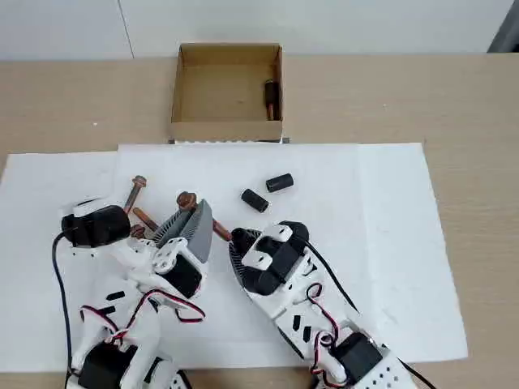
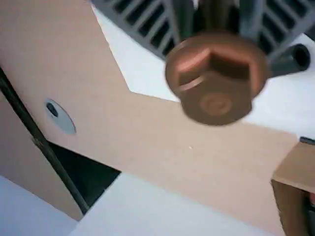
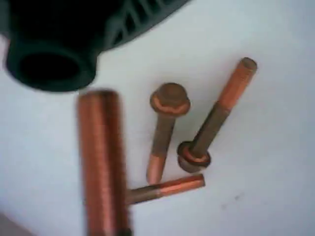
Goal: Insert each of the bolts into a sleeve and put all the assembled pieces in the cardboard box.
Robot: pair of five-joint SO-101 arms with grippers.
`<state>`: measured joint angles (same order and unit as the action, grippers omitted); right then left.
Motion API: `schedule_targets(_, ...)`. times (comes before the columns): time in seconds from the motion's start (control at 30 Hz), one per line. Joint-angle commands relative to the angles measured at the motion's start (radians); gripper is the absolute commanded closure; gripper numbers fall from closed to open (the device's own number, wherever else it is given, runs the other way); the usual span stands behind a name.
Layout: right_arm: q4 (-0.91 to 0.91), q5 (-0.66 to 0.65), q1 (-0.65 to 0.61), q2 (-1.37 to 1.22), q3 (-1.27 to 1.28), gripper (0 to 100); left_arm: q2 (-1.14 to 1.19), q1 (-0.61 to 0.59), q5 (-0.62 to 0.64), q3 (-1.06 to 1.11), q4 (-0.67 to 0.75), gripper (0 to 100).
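Item 1, left end effector (image 1: 195,215): clenched on the held bolt (image 2: 216,81). The bolt's hex flange head stands out beyond the ribbed grey fingers (image 2: 142,17), and its shank slants towards the other arm.

Item 2, right end effector (image 1: 239,243): close beside the left one, over the white sheet (image 1: 389,243). It appears to be grasping the held sleeve (image 3: 49,61). The grip itself is partly hidden. The sleeve's open bore lies just beside the threaded end of the held bolt.

Item 3, loose bolts: three, lying on the sheet near the left arm (image 3: 167,128), (image 3: 211,123), (image 3: 167,189).

Item 4, loose sleeves: two, black, side by side on the sheet between the arms and the box (image 1: 279,182), (image 1: 254,200).

Item 5, cardboard box (image 1: 227,130): open-topped, on the table (image 1: 81,97) at the sheet's far edge. It holds one assembled piece (image 1: 272,99) against its right wall.
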<state>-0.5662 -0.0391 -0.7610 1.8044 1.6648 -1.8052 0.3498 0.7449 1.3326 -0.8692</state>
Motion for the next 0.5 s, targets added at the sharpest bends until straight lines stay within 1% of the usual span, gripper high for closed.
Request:
schedule_targets(0.0,0.03,0.002,-0.013,0.01,0.009,99.5,-0.009,0.014,0.006,-0.005,0.032,99)
schedule_targets(0.07,0.03,0.002,-0.013,0.01,0.005,99.5,-0.009,0.014,0.008,-0.005,0.034,99)
schedule_targets(0.17,0.03,-0.002,-0.013,0.01,0.005,99.5,-0.009,0.014,0.008,0.012,0.075,99)
schedule_targets(0.33,0.03,-0.069,-0.027,0.01,0.003,99.5,-0.009,0.014,0.003,0.071,0.175,99)
schedule_targets(0.47,0.03,-0.072,-0.03,0.01,-0.009,99.5,-0.009,0.014,-0.012,0.081,0.173,99)
